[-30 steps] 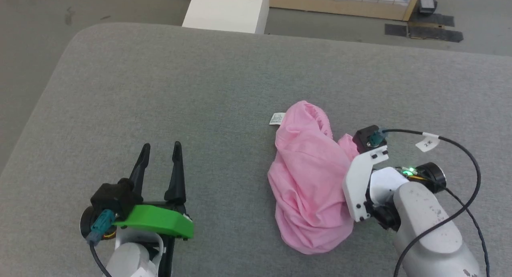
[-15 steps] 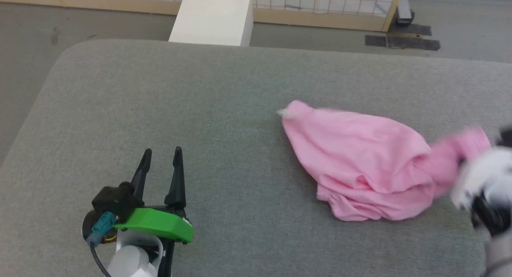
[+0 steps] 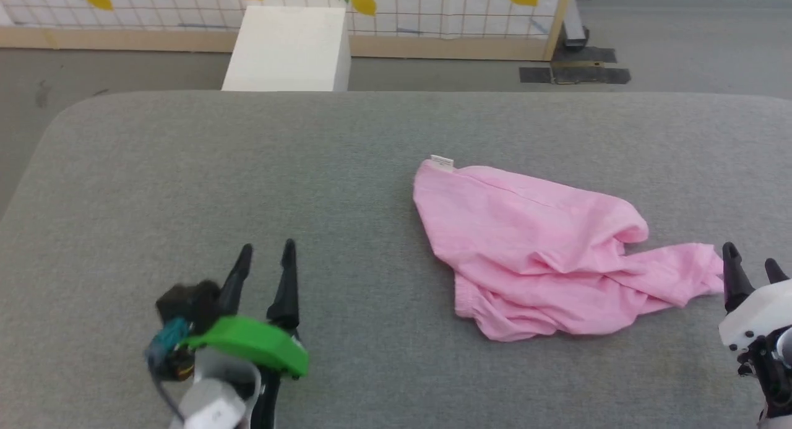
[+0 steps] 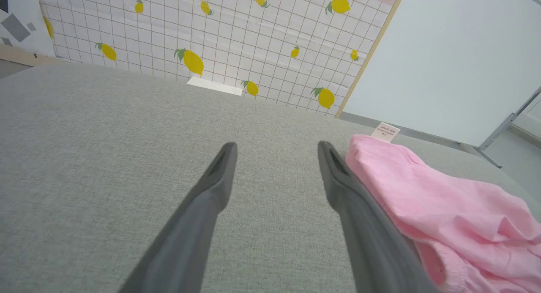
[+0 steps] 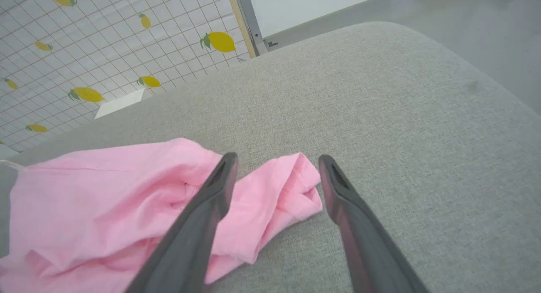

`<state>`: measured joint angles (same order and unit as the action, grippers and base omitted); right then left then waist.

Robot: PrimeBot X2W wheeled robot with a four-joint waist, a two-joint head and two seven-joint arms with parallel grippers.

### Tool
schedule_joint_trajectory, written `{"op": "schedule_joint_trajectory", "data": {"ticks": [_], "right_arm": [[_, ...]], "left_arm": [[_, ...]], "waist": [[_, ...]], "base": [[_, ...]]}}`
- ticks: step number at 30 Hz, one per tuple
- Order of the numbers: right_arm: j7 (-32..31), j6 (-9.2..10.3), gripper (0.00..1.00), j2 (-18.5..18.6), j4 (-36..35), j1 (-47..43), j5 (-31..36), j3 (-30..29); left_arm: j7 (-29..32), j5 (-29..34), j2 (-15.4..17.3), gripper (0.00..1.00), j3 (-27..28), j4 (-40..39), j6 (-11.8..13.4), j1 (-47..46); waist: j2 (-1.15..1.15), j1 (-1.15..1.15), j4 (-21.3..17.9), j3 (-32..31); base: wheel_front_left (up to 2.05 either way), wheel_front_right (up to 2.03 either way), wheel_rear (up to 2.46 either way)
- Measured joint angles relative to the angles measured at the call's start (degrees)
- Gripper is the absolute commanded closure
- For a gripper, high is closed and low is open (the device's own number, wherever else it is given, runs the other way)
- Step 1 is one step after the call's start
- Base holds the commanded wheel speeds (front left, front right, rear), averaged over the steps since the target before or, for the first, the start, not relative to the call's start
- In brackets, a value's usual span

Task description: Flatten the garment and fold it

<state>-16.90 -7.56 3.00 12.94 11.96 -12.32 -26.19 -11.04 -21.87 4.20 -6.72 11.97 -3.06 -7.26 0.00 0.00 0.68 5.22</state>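
pink garment [image 3: 532, 255] sits rumpled right of centre on the grey table [image 3: 247, 169], flattening unfinished; left gripper [image 3: 267, 246] and right gripper [image 3: 750, 255] both spread and empty, next probably pinch opposite ends, pull taut.

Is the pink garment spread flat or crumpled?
Partly spread, not flat: the garment has folds across its middle, and one end lies bunched beside the open right claw.

A grey cushioned surface [image 3: 185, 169] bears the rumpled pink garment [image 3: 532, 255].
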Motion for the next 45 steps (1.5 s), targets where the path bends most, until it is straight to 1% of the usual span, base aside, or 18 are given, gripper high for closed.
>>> {"op": "schedule_joint_trajectory", "data": {"ticks": [3,6,7,9,12,14,16,22,23,24,27,30,35,37,39,41,43,45], "right_arm": [[1.3,0.00,0.00,0.0,-1.7,-1.9,-1.6,1.4],[1.3,0.00,0.00,-0.1,-3.2,-3.6,-3.0,2.9],[1.2,0.00,0.00,-0.1,-3.4,-3.8,-3.2,3.3],[0.9,0.00,0.00,-0.1,-3.8,-4.0,-3.8,4.2],[0.4,0.00,0.00,-0.1,-4.0,-4.0,-4.5,5.1],[0.3,0.00,0.00,-0.1,-4.0,-4.0,-4.9,5.4],[0.3,0.00,0.00,-0.1,-3.9,-4.0,-5.1,5.4],[0.8,0.00,0.00,-0.1,-3.4,-4.0,-5.4,5.5],[0.8,0.00,0.00,-0.1,-3.3,-4.0,-5.4,5.5],[0.9,0.00,0.00,-0.1,-3.1,-4.0,-5.4,5.6],[1.3,0.00,0.00,-0.1,-2.7,-4.0,-5.4,5.8],[1.8,0.00,0.00,-0.1,-2.2,-4.0,-5.4,6.3],[1.9,0.00,0.00,-0.1,-1.8,-4.2,-5.1,6.2],[1.8,0.00,0.00,-0.1,-1.7,-4.8,-4.9,6.4],[1.8,0.00,0.00,-0.1,-1.5,-5.4,-4.9,6.6],[1.8,0.00,0.00,-0.1,-1.5,-5.8,-4.9,6.9],[1.5,0.00,0.00,-0.1,-1.5,-6.2,-4.9,7.3],[1.3,0.00,0.00,-0.1,-1.5,-6.2,-4.9,7.6]], "left_arm": [[6.6,-2.1,-0.3,0.00,-2.2,1.2,-0.4,-4.0],[17.5,-3.7,-0.7,0.00,-5.4,4.3,-0.2,-10.6],[20.9,-4.6,-0.8,0.00,-6.4,5.4,0.3,-12.3],[29.5,-4.8,-0.9,0.00,-9.3,8.2,1.3,-15.8],[40.1,-4.9,-1.0,0.00,-13.7,10.7,1.6,-18.3],[44.8,-5.0,-1.1,0.00,-16.2,11.5,1.4,-18.7],[47.7,-5.2,-1.1,0.00,-18.0,11.9,0.8,-18.6],[46.7,-7.6,-1.2,0.00,-19.3,11.7,0.6,-17.7],[46.6,-7.8,-1.2,0.79,-19.9,11.8,0.5,-17.5],[46.4,-8.1,-1.2,1.00,-20.3,12.0,0.5,-17.4],[45.5,-9.1,-1.3,1.00,-21.1,12.3,0.1,-17.4],[43.0,-11.0,-1.3,1.00,-20.1,11.8,0.2,-17.4],[37.7,-13.0,-0.7,1.00,-15.3,6.3,2.5,-17.2],[36.3,-13.2,-0.2,1.00,-13.3,2.8,3.7,-15.9],[35.3,-13.8,1.2,1.00,-11.2,-1.6,5.7,-12.8],[34.9,-14.1,2.7,1.00,-8.9,-5.2,8.1,-8.7],[34.9,-14.6,4.5,1.00,-6.5,-8.4,11.1,-3.3],[35.7,-15.3,5.6,1.00,-4.9,-10.2,13.3,2.1]], "waist": [[0.00,0.00,-1.3,0.1],[0.00,0.00,-2.9,0.5],[0.00,0.00,-3.3,0.6],[0.00,0.00,-4.5,1.0],[0.00,0.00,-6.3,1.8],[0.00,0.00,-7.3,2.3],[0.00,0.00,-8.4,3.0],[0.00,0.00,-10.1,4.9],[0.00,0.00,-10.2,5.1],[0.00,0.00,-10.2,5.2],[0.00,0.00,-9.7,5.2],[0.00,0.00,-8.6,4.9],[0.00,0.00,-6.2,3.8],[0.00,0.00,-5.1,3.2],[0.00,0.00,-3.8,2.5],[0.00,0.00,-2.5,1.9],[0.00,0.00,-1.1,1.2],[0.00,0.00,0.2,0.7]], "base": [[0.00,0.00,0.00],[0.00,0.00,0.00],[0.00,0.00,0.00],[0.00,0.00,0.00],[0.00,0.00,0.00],[0.00,0.00,0.00],[0.00,0.00,0.00],[0.00,0.00,0.00],[0.00,0.00,0.00],[0.00,0.00,0.00],[0.00,0.00,0.00],[0.00,0.00,0.00],[0.00,0.00,0.00],[0.00,0.00,0.00],[0.00,0.00,0.00],[0.00,0.00,0.00],[0.00,0.00,0.00],[0.00,0.00,0.00]]}}
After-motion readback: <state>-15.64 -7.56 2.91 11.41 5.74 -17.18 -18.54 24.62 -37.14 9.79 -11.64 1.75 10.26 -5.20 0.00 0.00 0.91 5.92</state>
